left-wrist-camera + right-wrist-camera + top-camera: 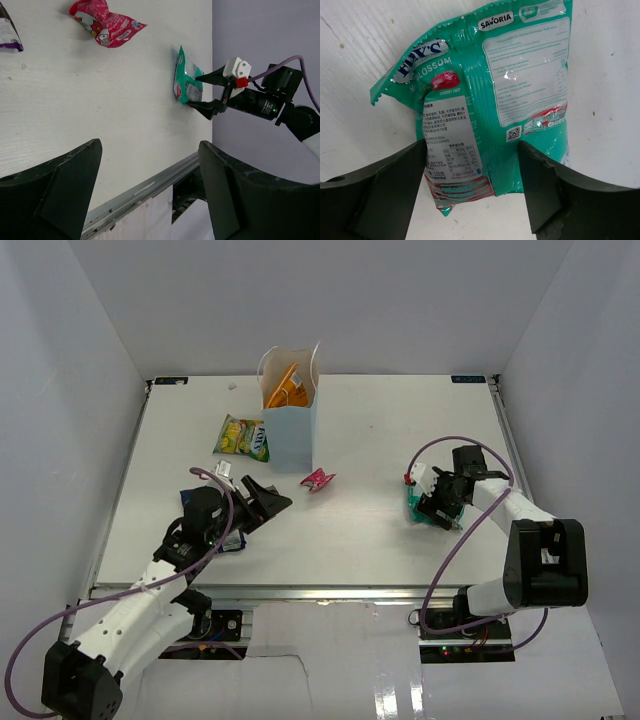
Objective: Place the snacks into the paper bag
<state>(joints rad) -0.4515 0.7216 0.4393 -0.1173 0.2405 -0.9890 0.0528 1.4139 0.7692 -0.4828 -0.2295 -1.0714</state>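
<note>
**Teal straddled, orange already bagged**

We see the right gripper low over the right side of the white table. Its two fingers are spread wide and stand on either side of the teal pouch. That pouch lies flat on the table with its printed label facing up. In the right wrist view we see no finger pressing into it.

The left gripper is over the front-left part of the table. It points across towards the right gripper, with its jaws wide apart and nothing between them.

The light-blue paper bag stands upright towards the far side, open at the top. The orange chip bag is inside it, with its upper end showing at the mouth. The yellow-green pouch lies on the table just beside the bag, on its left. The red-pink wrapper lies crumpled in front of the bag, between the two grippers and apart from both.
</note>
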